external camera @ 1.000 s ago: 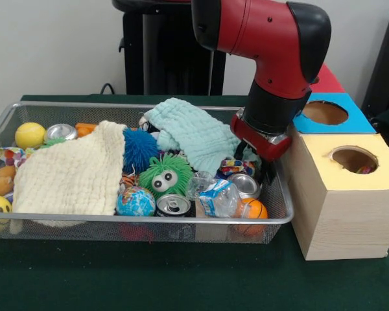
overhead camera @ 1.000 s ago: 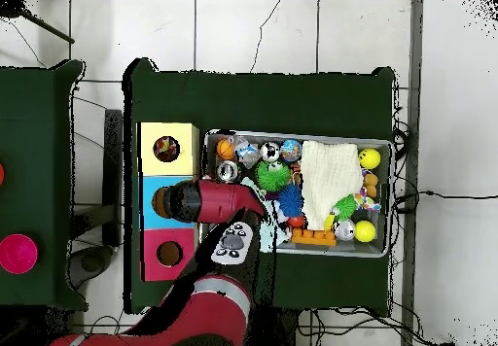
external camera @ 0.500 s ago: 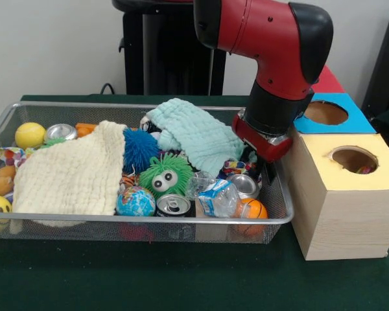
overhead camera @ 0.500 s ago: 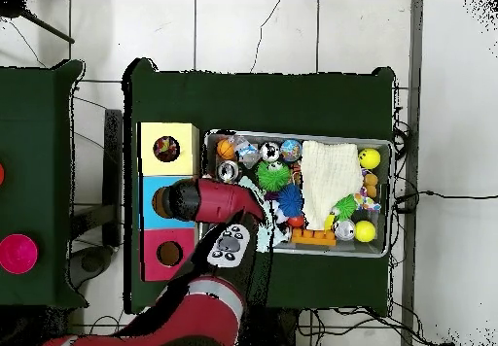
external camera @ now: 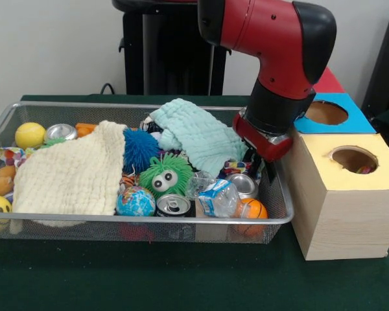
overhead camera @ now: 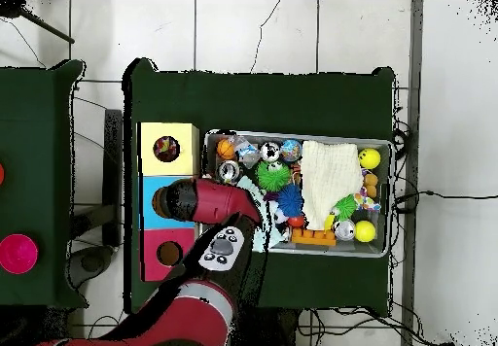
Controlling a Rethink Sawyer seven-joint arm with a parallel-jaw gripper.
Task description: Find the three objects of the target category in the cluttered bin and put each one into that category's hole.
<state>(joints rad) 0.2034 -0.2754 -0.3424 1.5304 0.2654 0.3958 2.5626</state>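
A wire bin [external camera: 117, 221] holds mixed clutter. Silver cans lie at the front [external camera: 174, 205], at the right [external camera: 245, 184] and at the far left [external camera: 59, 131]. Among them are a globe ball [external camera: 135, 201], an orange ball [external camera: 254, 208], a yellow ball [external camera: 30, 135], a green fuzzy toy [external camera: 165, 175] and a crushed bottle [external camera: 215, 195]. My gripper [external camera: 262, 167] hangs low inside the bin's right end, just above the right can and beside a mint cloth [external camera: 196, 137]. In the overhead view the red arm [overhead camera: 209, 202] hides the gripper.
A cream cloth [external camera: 71, 172] covers the bin's left half. Right of the bin stand a yellow box with a hole [external camera: 353, 159], a blue box with a hole [external camera: 324, 112] and a red box [external camera: 325, 79]. The yellow box's hole [overhead camera: 166, 149] has something in it.
In the front view the gripper has stayed in place in the bin's right end. The mint cloth has shifted slightly right; the bin's other contents look unmoved.
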